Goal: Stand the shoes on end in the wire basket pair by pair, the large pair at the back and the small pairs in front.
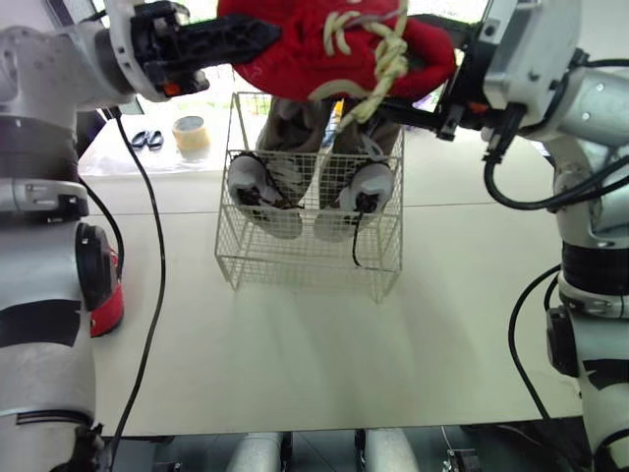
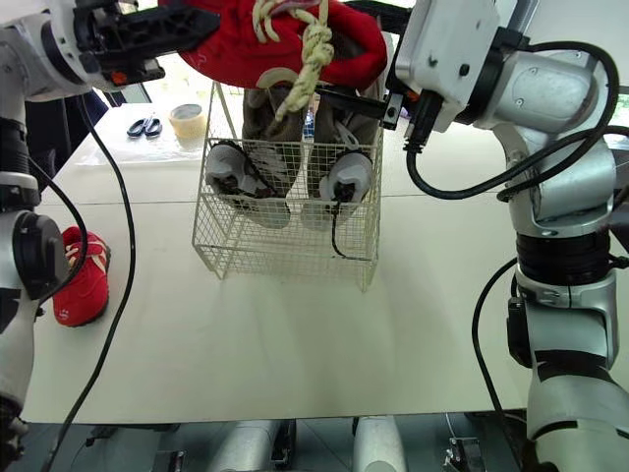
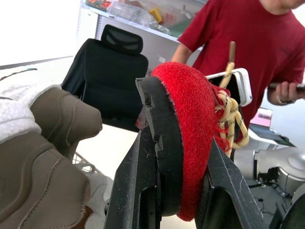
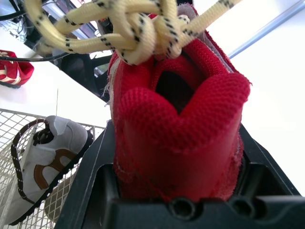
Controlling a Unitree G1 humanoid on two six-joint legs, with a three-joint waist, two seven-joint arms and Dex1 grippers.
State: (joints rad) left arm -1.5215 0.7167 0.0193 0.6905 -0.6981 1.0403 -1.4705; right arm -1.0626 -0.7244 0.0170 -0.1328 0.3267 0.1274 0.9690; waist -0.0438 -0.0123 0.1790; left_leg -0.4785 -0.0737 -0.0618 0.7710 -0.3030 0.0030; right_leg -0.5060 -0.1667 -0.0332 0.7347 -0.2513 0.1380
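At the left edge of the white table [image 1: 295, 364] lies a red low shoe with pale laces [image 2: 79, 280]. Further back sit black-handled scissors [image 1: 147, 139] and a roll of tan tape [image 1: 191, 131]. The left gripper [image 1: 254, 41] is clamped on the toe of a second red fuzzy fabric shoe with thick cream laces [image 1: 324, 44]. That shoe is held lengthwise in the air above the white wire basket [image 1: 310, 265]. Inside the basket, a pair of grey and white sneakers with black laces [image 1: 263, 192] stands on end at the front. A larger taupe pair [image 1: 295, 128] stands upright behind them. The right gripper [image 4: 175, 126] opens around the raised shoe's heel. In the left wrist view, a person in a red shirt [image 3: 238, 43] holds a dark phone [image 3: 240, 86].
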